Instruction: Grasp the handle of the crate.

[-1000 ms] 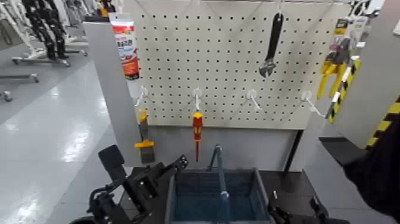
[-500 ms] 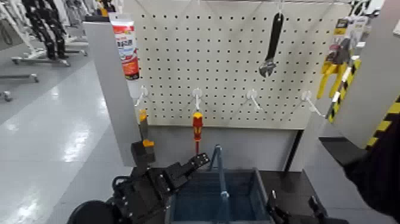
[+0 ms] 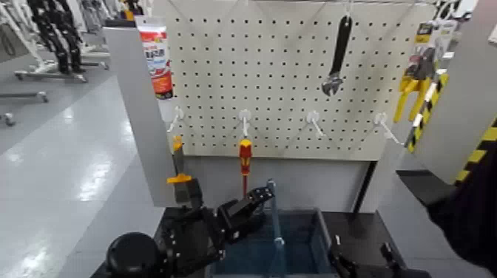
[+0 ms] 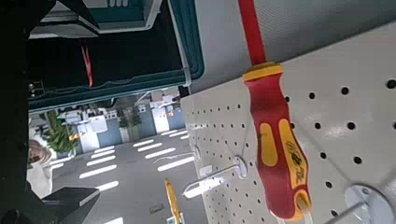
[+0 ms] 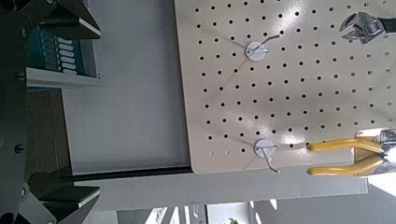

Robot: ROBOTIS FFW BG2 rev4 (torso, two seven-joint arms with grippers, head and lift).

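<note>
The blue-teal crate (image 3: pixel 323 235) with grey walls sits at the bottom middle of the head view, below the pegboard. Its thin blue-grey handle (image 3: pixel 272 211) stands upright over the crate's middle. My left gripper (image 3: pixel 255 201) is open and empty, reaching in from the left, its fingertips just left of the handle's upper part and not around it. My right gripper (image 3: pixel 360 255) is open and empty, low at the crate's right side. The crate's rim also shows in the left wrist view (image 4: pixel 190 47) and in the right wrist view (image 5: pixel 58 56).
A white pegboard (image 3: pixel 288 81) stands behind the crate. On it hang a red-yellow screwdriver (image 3: pixel 245 159) close to the handle, a black wrench (image 3: pixel 337 55), yellow pliers (image 3: pixel 410 92) and a scraper (image 3: pixel 180 174). A grey post (image 3: pixel 140 111) stands at the left.
My left gripper has moved to the right, from the crate's left side to right beside the handle. The right gripper has hardly moved.
</note>
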